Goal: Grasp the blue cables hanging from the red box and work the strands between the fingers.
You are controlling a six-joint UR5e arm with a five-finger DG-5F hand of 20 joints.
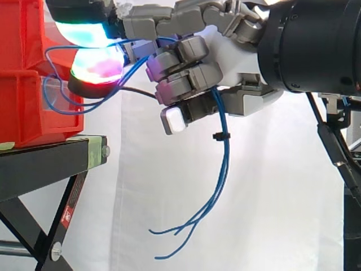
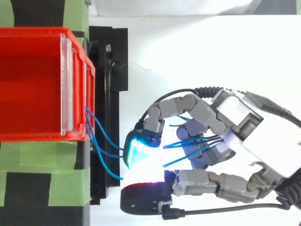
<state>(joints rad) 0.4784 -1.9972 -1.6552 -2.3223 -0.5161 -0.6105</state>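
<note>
Thin blue cables (image 1: 221,158) run from the front of the red box (image 1: 25,73) across to my hand (image 1: 225,62), pass through its curled fingers and hang down below it, bound by a small black tie (image 1: 220,136), with loose ends near the bottom. From above, the strands (image 2: 101,146) leave the box's front wall (image 2: 70,84) and enter the hand (image 2: 235,127) between the thumb and the curled fingers (image 2: 162,115). The hand is shut on the cable bundle, right of the box and level with its front. Glowing pads (image 1: 96,62) sit close to the box.
The red box rests on a black stand (image 1: 45,164) with green tape (image 2: 42,179) on its top. A white curtain hangs behind. The arm fills the upper right of the side view, and open room lies below the hand.
</note>
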